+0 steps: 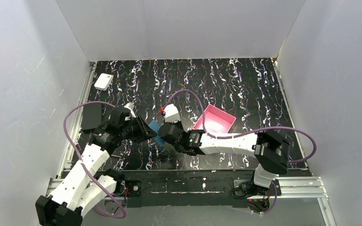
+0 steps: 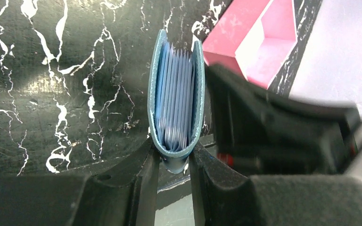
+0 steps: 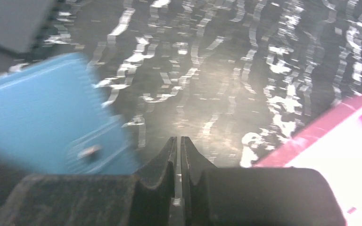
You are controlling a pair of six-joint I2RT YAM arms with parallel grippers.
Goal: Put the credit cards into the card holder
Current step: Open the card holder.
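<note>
The teal-blue card holder [image 2: 156, 94] stands on edge above the mat, its covers parted and the pale blue slotted pockets [image 2: 175, 94] showing. My left gripper [image 2: 174, 155] is shut on its folded spine, one finger on each side. From above, the card holder [image 1: 156, 128] sits between the two grippers, with the left gripper [image 1: 143, 129] on its left. My right gripper [image 3: 178, 140] is shut with nothing between its fingers; the card holder [image 3: 42, 117] with its snap button lies blurred to its left. No credit cards show; whether any sit in the pockets I cannot tell.
A pink square tray [image 1: 214, 121] stands just right of the grippers, close behind the right arm. A flat black slab [image 1: 92, 116] lies at the mat's left edge and a small white box [image 1: 103, 81] at the far left. White walls close in three sides.
</note>
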